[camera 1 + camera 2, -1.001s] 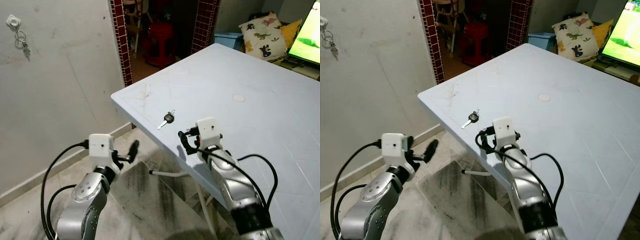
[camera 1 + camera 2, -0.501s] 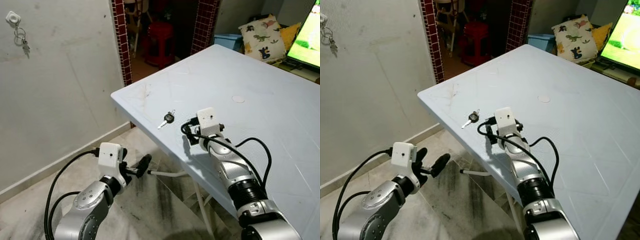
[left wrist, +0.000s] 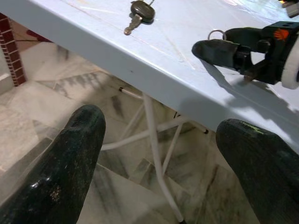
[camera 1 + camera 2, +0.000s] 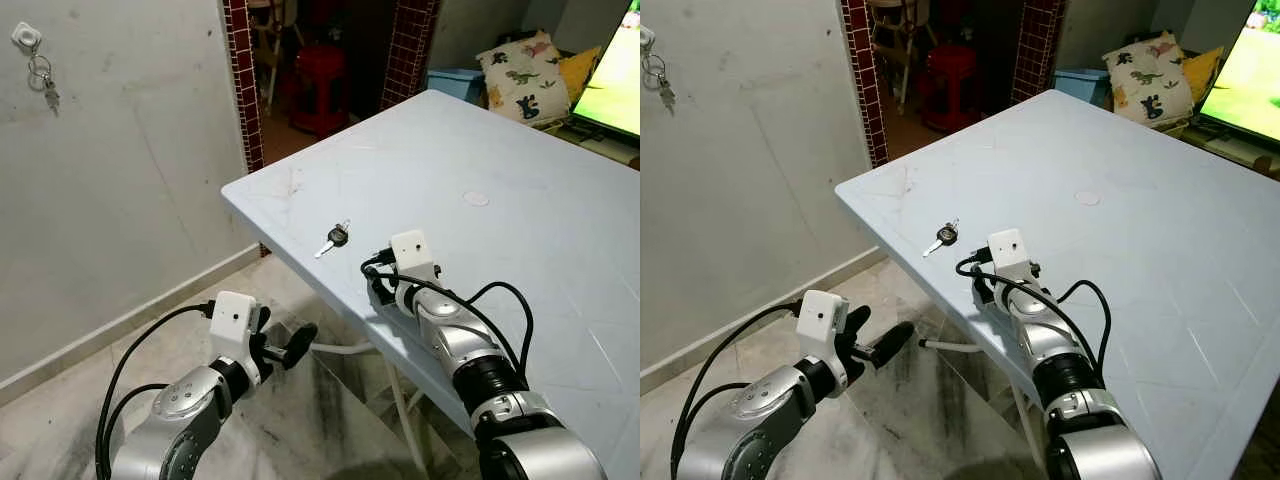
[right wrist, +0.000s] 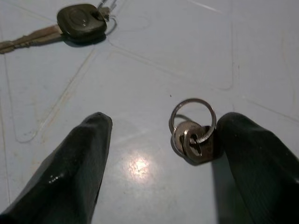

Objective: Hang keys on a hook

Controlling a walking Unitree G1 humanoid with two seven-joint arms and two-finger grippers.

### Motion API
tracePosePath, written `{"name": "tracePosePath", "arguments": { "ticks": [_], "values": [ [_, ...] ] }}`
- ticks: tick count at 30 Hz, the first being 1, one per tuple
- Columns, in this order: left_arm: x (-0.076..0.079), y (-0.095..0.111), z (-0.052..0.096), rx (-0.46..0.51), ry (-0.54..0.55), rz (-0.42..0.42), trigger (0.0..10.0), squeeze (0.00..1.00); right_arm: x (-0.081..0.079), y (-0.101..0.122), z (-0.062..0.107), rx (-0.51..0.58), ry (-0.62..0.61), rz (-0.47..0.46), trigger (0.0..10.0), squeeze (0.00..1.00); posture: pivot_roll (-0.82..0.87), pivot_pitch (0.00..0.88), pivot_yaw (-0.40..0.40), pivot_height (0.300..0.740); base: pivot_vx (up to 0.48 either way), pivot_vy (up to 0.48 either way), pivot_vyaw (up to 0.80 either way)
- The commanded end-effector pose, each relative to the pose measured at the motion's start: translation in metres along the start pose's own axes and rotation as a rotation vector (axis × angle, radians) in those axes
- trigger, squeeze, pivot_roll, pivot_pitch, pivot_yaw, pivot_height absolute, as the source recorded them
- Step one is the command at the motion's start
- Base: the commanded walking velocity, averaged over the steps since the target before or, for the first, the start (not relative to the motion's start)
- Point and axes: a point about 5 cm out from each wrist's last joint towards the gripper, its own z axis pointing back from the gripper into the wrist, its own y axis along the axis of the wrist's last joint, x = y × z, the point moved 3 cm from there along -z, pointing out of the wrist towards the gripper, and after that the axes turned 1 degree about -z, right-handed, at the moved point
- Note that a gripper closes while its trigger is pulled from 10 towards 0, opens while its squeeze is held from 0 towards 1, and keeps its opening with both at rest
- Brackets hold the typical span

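Observation:
A small key ring (image 5: 193,134) with short keys lies on the pale blue table (image 4: 520,160), between the spread fingers of my right gripper (image 5: 166,119) and close against one finger (image 5: 252,154). That gripper (image 4: 374,277) rests low on the table near its front edge and is open. A black-headed key (image 4: 334,239) lies just beyond it. On the left wall, a white hook (image 4: 26,38) carries another bunch of keys (image 4: 46,88). My left gripper (image 4: 290,346) is held open in front of the table edge, with nothing between its fingers (image 3: 79,140).
White table legs (image 3: 154,140) stand under the tabletop, near my left gripper. A red stool (image 4: 320,80) sits in the brick-framed doorway behind. A dinosaur pillow (image 4: 525,65), a blue bin (image 4: 455,78) and a TV screen (image 4: 615,80) are at the far right. A white round cap (image 4: 476,198) marks the table's middle.
My left gripper has dropped and swung right, toward the table edge. The right forearm has lowered, its gripper staying over the key ring.

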Motion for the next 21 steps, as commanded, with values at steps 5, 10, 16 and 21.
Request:
{"name": "tracePosePath", "arguments": {
  "ticks": [5, 10, 16, 21],
  "values": [
    [0.001, -0.0036, 0.0002, -0.022, -0.022, 0.019, 10.0, 0.0, 0.0043, 0.0028, -0.0028, 0.004, -0.026, -0.023, 10.0, 0.0, 0.08, 0.0, -0.03, 0.74, 0.0, 0.0, 0.0],
    [0.0013, -0.004, 0.0008, -0.024, -0.025, 0.026, 10.0, 0.0, 0.009, 0.0059, -0.0042, 0.012, -0.054, -0.027, 10.0, 0.0, 0.08, 0.0, -0.031, 0.74, 0.0, 0.0, 0.0],
    [0.0008, -0.004, 0.0021, -0.019, -0.024, 0.04, 10.0, 0.0, 0.0097, -0.0007, -0.0036, 0.0, -0.05, -0.062, 0.0, 0.0, 0.08, 0.0, -0.034, 0.74, 0.0, 0.0, 0.0],
    [0.0004, -0.0041, 0.002, -0.018, -0.024, 0.052, 10.0, 0.0, 0.0106, -0.0014, -0.0037, 0.002, -0.049, -0.082, 0.0, 0.0, 0.08, 0.0, -0.034, 0.74, 0.0, 0.0, 0.0]
  ]
}}
